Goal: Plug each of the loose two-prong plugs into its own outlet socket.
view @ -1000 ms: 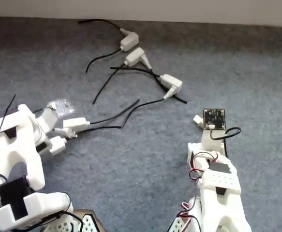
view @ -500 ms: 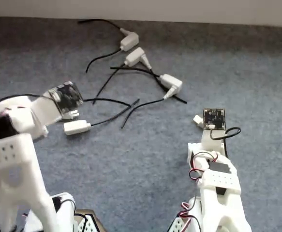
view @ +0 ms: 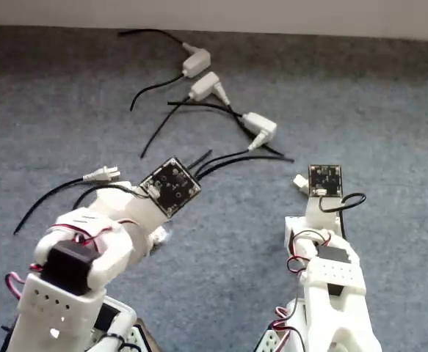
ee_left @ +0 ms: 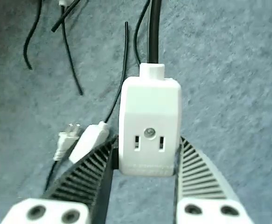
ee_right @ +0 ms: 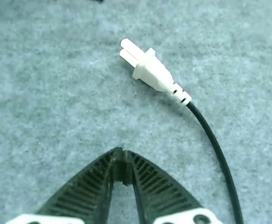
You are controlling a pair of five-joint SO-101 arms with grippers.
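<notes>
My left gripper (ee_left: 147, 143) is shut on a white outlet socket (ee_left: 149, 122), its two slots facing the camera and its black cable running away over the carpet. A loose white two-prong plug (ee_left: 82, 141) lies on the carpet right beside one finger; from above, this plug (view: 102, 174) sits left of the left arm's wrist (view: 171, 187). My right gripper (ee_right: 123, 163) is shut on nothing, just above the carpet. A second white plug (ee_right: 154, 71) with a black cord lies a short way ahead of it, prongs pointing away.
Three more white sockets (view: 196, 62) (view: 205, 86) (view: 260, 126) with black cables lie at the back of the grey carpet. Loose cables (view: 236, 156) cross the middle. The right arm (view: 324, 180) stands at the front right. A pale wall edges the far side.
The left arm has lifted the socket and carried it from the left side to the middle. The socket's cable has been dragged to the right. The right arm has kept still.
</notes>
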